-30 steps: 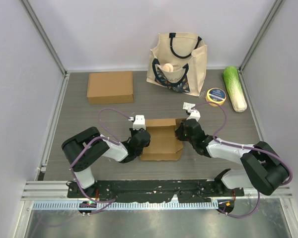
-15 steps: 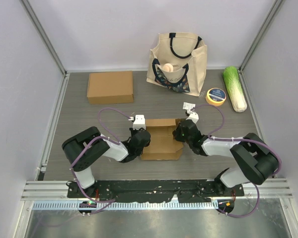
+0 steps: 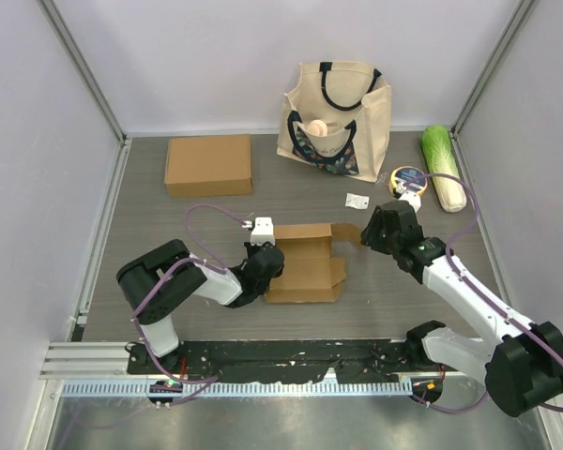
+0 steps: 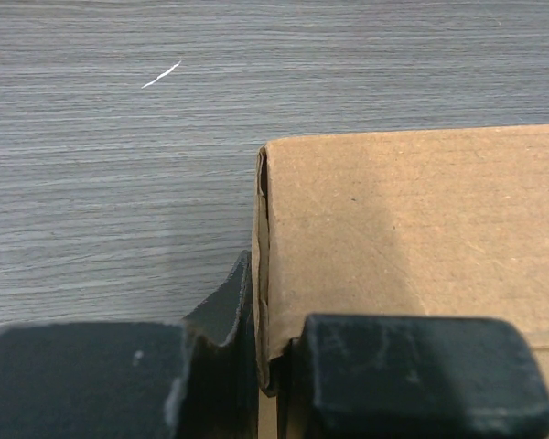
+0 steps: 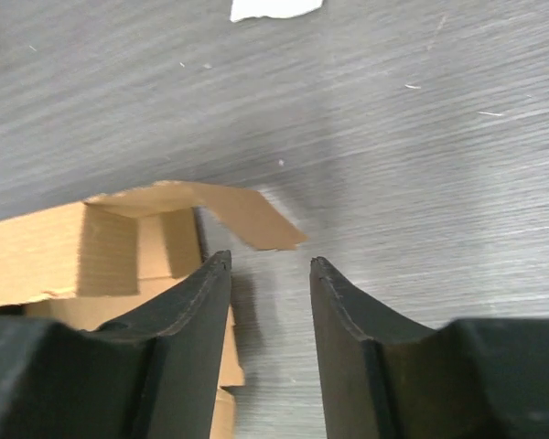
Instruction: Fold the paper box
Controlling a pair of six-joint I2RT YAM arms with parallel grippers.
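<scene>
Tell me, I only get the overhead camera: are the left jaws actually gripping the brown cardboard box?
Observer: Yes. On the left wrist camera the left jaws are pinched on a side wall of the brown cardboard box, with a finger on each side of it.
Operator: And the right jaws, are they holding that loose flap?
Observer: No. On the right wrist camera the right jaws stand open over bare grey wood-grain table. The brown cardboard flap lies just beyond the fingertips.
</scene>
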